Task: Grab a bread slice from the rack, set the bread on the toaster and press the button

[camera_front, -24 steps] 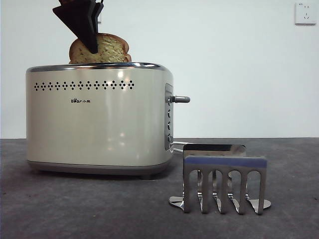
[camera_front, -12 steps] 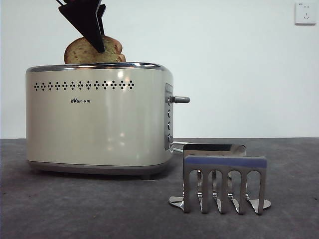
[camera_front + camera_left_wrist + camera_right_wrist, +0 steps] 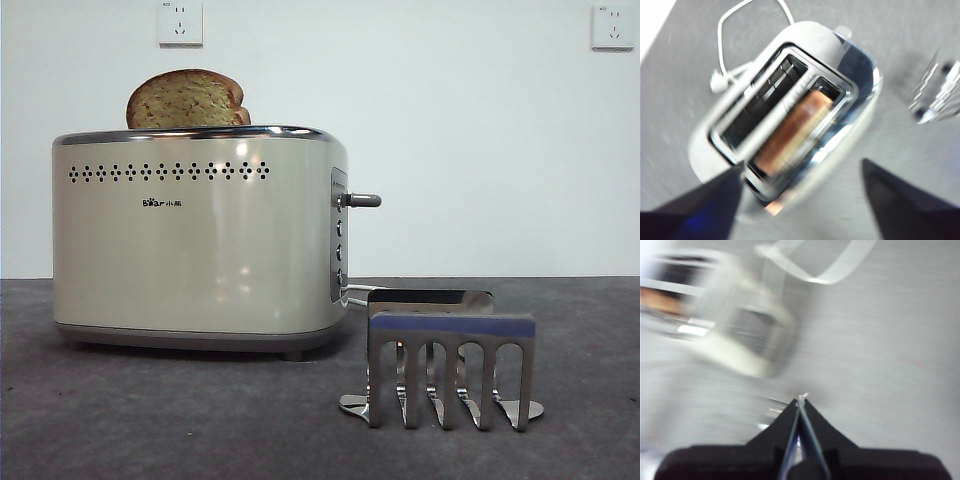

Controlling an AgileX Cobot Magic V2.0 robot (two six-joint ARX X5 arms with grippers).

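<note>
With the slice of bread [image 3: 187,99] standing in the toaster [image 3: 200,240] slot, you've only the button [image 3: 362,200] left; left gripper [image 3: 802,197] spread wide, empty, above toaster; right gripper [image 3: 800,402] closed, empty.

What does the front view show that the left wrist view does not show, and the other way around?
Only the front view shows the toaster's cream side with its dot holes and logo, the button on the grey side panel, and two wall sockets. It shows neither gripper.

Only the left wrist view shows both toaster slots from above, one empty and one holding the slice of bread, the white cord, and the left gripper with its jaws open and apart from the bread.

Both show the bread in the toaster and the rack, which is blurred in the wrist view.
</note>
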